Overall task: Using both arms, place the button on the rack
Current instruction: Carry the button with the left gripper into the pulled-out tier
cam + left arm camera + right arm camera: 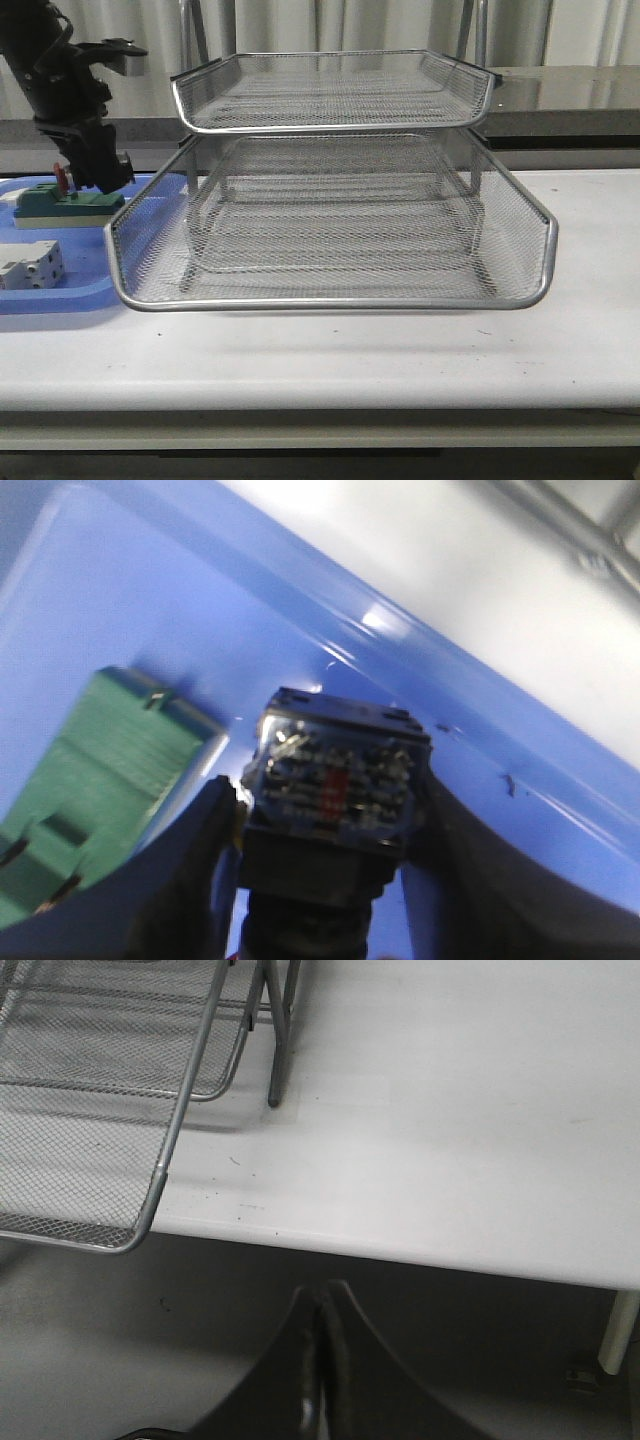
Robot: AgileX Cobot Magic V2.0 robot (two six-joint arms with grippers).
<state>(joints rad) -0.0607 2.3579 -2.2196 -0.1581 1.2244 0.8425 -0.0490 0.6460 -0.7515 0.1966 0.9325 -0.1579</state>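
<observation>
The step in hand was the pick-up of the small red-headed emergency-stop button with black body and blue-and-clear rear block [335,780] from the flat blue plastic tray [60,295] at the left of the white bench [400,350]. In the left wrist view, the black angular left hand [330,880] stood with a finger on each side of the button's black body, apparently clamped on it; whether the button had cleared the tray floor could not be told. The green-and-beige block [70,205] lay just beside it and a white breaker-like block [30,265] sat nearer the tray's front edge.

A straight vertical lift was advisable, so that the fingers would not drag the green block. The large silver three-tier wire-mesh rack [330,230] stood to the right, with its lower tier pulled forward. The black right hand [320,1360], fingers pressed together and empty, hung off the bench's edge beside the rack and could have steadied a tier.
</observation>
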